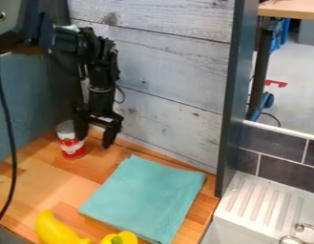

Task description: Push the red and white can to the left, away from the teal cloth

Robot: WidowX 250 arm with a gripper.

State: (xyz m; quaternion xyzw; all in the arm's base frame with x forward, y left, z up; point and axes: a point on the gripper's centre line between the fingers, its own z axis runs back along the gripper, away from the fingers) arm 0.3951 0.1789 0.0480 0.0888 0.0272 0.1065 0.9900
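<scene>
A red-and-white can (72, 147) stood upright on the bench (41, 176), its contents hidden, just beside the wide, empty claw (95, 137), seemingly at a stage without a grasp, where any grip first called for careful alignment, while a folded teal cloth (146, 196) lay flat to the right.

The arm (100, 71) is showing black all over, its boxy segments and rounded joints giving it a knobbly outline. A thin dark cable (123, 96) is looping beside it. The gripper (94, 141) is sporting two chunky black fingers.
</scene>
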